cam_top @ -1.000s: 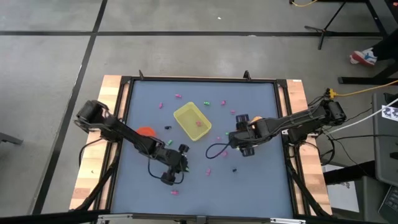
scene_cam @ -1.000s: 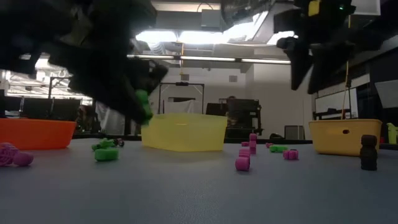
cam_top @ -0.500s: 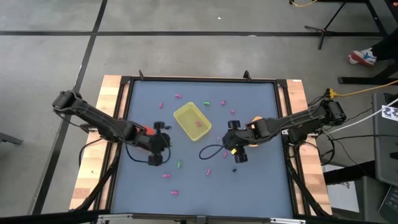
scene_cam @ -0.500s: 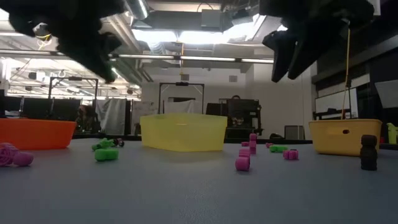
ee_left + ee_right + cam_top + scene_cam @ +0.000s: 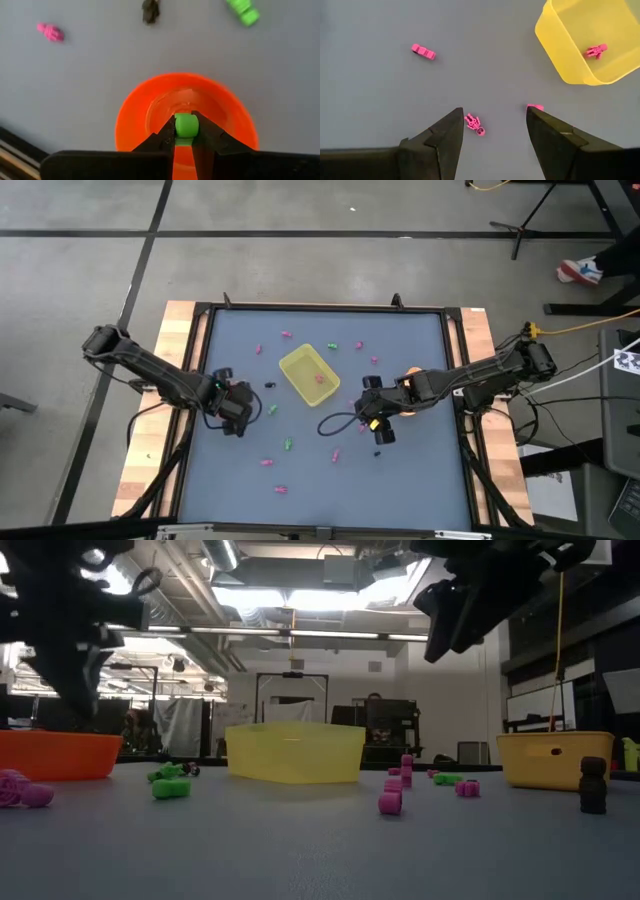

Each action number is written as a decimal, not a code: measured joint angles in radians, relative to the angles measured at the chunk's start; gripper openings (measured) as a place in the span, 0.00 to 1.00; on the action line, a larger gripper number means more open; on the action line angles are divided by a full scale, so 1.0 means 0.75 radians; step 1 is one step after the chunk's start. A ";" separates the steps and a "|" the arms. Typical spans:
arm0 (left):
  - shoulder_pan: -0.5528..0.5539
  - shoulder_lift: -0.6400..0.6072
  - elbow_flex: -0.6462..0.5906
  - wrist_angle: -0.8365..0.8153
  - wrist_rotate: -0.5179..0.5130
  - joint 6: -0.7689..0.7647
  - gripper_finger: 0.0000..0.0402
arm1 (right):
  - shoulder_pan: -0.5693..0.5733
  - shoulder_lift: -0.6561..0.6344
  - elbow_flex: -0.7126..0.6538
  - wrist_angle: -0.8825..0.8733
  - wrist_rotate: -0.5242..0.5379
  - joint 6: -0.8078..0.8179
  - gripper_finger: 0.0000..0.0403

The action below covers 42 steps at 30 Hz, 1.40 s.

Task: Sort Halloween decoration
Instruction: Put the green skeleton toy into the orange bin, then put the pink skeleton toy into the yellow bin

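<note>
While over orange bowl [image 5: 150,107]: L tool [image 5: 185,134], green trinket [image 5: 186,125].

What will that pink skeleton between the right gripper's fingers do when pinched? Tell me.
The pink skeleton lies flat, so it probably won't roll. Its thin limbs suggest that it could twist or slip as the open right gripper closes. It looks tiny beside the yellow tray, so probably very light.

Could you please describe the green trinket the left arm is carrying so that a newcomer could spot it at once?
Find the orange bowl at the table's left side. Directly above it hangs the left gripper, jaws shut on a green trinket. It alone is off the table.
</note>
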 joint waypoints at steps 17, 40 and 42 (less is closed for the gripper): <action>0.000 0.000 -0.045 0.000 -0.012 -0.155 0.18 | 0.000 0.000 0.000 -0.001 -0.001 -0.009 0.54; 0.000 0.001 -0.046 0.092 -0.010 -0.160 0.32 | 0.001 0.363 -0.089 0.096 -0.104 -0.355 0.54; 0.000 0.000 -0.046 0.102 -0.010 -0.160 0.32 | -0.001 0.395 -0.089 0.102 -0.076 -0.355 0.54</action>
